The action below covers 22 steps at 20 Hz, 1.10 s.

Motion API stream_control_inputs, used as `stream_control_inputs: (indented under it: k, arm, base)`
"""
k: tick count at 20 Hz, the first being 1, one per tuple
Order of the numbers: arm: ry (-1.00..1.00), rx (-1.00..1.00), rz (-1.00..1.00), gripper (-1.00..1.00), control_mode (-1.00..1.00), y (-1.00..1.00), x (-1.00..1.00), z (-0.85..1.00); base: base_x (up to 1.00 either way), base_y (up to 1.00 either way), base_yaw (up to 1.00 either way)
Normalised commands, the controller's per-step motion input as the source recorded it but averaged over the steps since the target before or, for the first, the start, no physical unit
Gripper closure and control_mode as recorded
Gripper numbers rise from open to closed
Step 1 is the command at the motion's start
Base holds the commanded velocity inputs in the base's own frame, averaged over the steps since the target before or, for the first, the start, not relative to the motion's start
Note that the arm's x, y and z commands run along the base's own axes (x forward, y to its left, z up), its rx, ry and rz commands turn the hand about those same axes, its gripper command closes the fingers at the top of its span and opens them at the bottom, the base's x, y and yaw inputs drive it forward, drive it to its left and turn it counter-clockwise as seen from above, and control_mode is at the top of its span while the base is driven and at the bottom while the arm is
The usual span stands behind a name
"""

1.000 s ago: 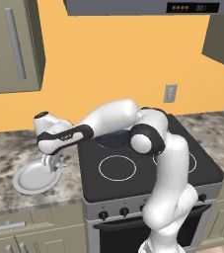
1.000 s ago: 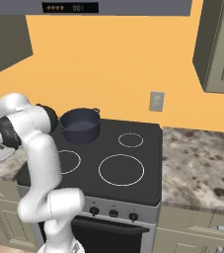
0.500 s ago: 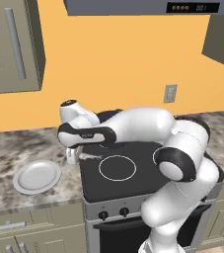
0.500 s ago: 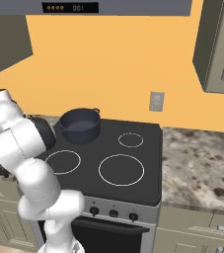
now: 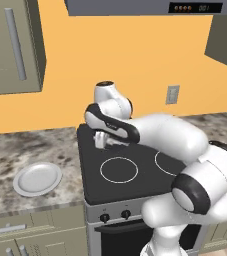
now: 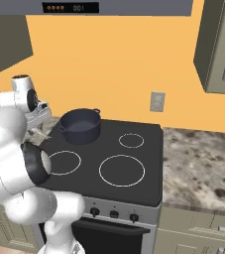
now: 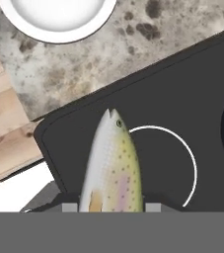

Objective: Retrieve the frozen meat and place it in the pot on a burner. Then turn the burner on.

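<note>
Here, from the left base view, one white plate [image 5: 37, 178] lies on the counter, and the gripper [image 5: 100, 140] hangs over the stove's back left. From the right, one pot [image 6: 80, 125] sits on the rear burner. In the hand view, one frozen meat [image 7: 112, 168] stands pinched between narrowly parted jaws, above a front burner ring [image 7: 182, 158].

Arm reaches fwd and to robot's left, upper arm low, elbow bent, forearm rising to wrist. Hand points down, gripper [image 5: 100, 141] low near stove's back-left corner in left base view. In right base view gripper [image 6: 38, 130] sits at far left, partly behind arm. Jaws closed on frozen meat [image 7: 112, 165], gripped at its tail end, head sticking out ahead.
</note>
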Motion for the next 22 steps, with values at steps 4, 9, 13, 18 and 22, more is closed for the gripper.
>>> stream_control_inputs:
  k: [4, 9, 13, 18, 22]
  arm:
    - [0.00, 0.00, -0.08, 1.00, -1.00, -0.84, 0.39, 0.74]
    - [0.08, -0.03, -0.07, 1.00, -1.00, -0.69, 0.64, 0.29]
    - [0.06, -0.12, -0.07, 1.00, -1.00, -0.33, 0.77, 0.11]
    - [0.07, -0.16, -0.09, 1.00, -1.00, -0.10, 0.82, 0.00]
    - [0.00, -0.02, 0.00, 1.00, -1.00, -0.04, 0.60, -0.20]
  base:
    - [0.00, 0.00, 0.00]
    - [0.00, 0.00, 0.00]
    - [0.00, 0.00, 0.00]
    - [0.00, 0.00, 0.00]
    - [0.00, 0.00, 0.00]
